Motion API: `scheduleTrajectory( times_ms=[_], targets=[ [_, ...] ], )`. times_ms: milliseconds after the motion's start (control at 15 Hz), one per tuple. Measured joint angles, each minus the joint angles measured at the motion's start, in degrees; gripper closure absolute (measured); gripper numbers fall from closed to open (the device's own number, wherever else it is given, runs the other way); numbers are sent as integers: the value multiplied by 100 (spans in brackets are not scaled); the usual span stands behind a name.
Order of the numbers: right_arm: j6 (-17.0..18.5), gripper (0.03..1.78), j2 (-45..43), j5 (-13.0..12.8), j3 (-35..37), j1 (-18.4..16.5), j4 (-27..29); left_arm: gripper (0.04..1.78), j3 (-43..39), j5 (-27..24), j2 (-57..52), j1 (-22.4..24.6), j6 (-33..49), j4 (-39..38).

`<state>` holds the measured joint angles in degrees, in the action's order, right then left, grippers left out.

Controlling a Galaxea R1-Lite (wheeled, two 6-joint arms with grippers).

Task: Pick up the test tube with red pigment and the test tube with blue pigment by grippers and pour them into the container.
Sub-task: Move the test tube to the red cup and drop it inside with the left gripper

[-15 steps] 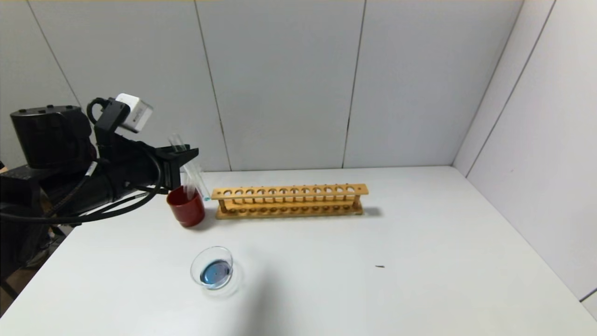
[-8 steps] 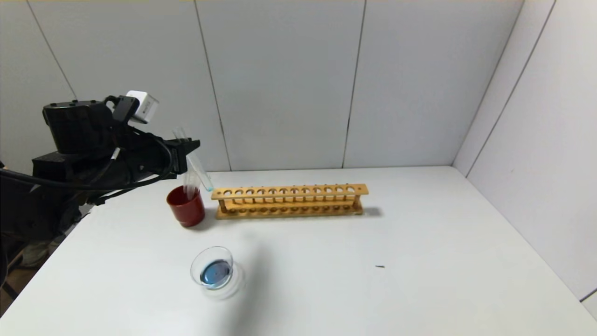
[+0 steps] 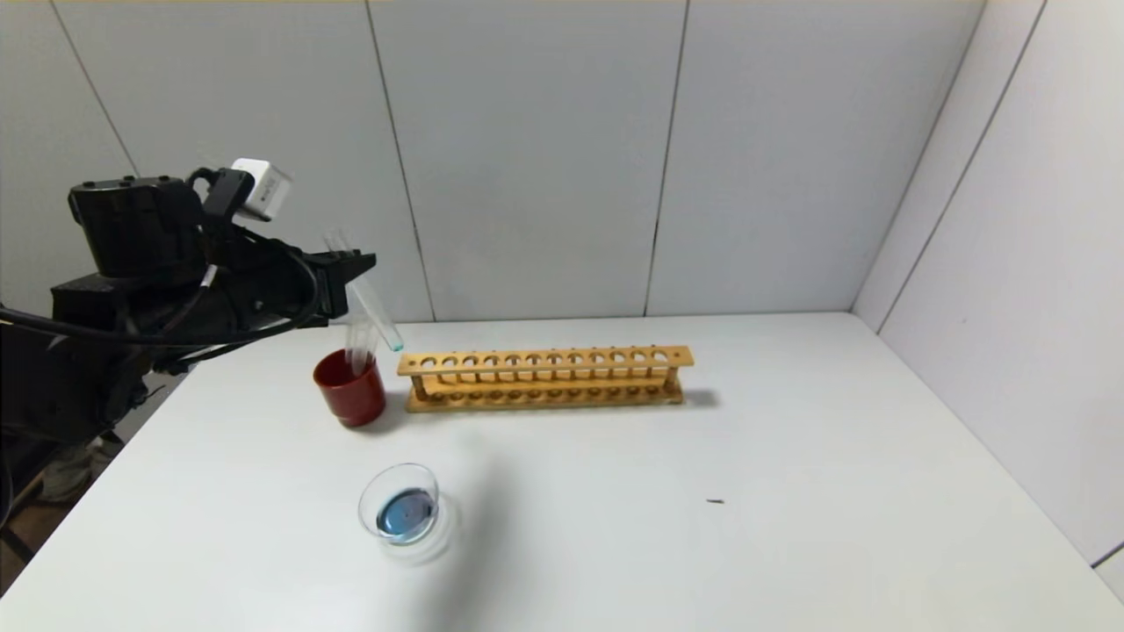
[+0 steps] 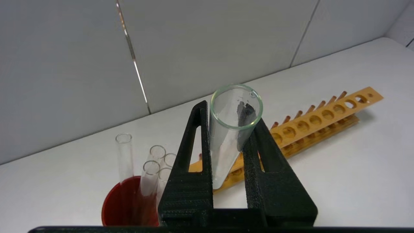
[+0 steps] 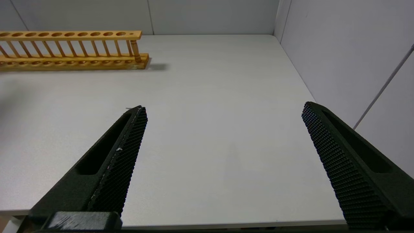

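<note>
My left gripper (image 3: 351, 263) is shut on the test tube with blue pigment (image 3: 376, 307) and holds it tilted in the air above the red cup and the rack's left end. Only a small teal trace shows at its round bottom. In the left wrist view the tube (image 4: 226, 145) sits between the black fingers (image 4: 194, 145), mouth towards the camera. The container (image 3: 372, 488), a clear glass dish, stands in front of the cup and holds blue liquid. The test tube with red pigment is not visible. My right gripper (image 5: 223, 108) is open and empty over the table's right part.
A dark red cup (image 3: 351, 395) holds several clear tubes (image 3: 358, 344); both also show in the left wrist view, the cup (image 4: 119, 207) and the tubes (image 4: 152, 168). An empty wooden rack (image 3: 544, 376) stands right of the cup. Walls close the back and right.
My left gripper has moved the tube slightly at the same height; its teal tip is still near the cup's rim and the rack's left end. The wrist has drawn back slightly.
</note>
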<state>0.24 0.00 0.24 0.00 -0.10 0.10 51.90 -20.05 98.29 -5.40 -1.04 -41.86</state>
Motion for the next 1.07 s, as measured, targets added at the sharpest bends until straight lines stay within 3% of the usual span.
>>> scheduleTrajectory(
  times_ms=[333,600,800,1067],
  targets=[
    [0,6,0,0,0,0,0,150,441,-23,-254,78,-4,422],
    [0,6,0,0,0,0,0,150,684,-76,-295,707,-9,518],
    [2,6,0,0,0,0,0,150,684,-474,-293,1179,-4,612],
    [0,6,0,0,0,0,0,150,469,-538,-182,1339,-52,610]
  ],
)
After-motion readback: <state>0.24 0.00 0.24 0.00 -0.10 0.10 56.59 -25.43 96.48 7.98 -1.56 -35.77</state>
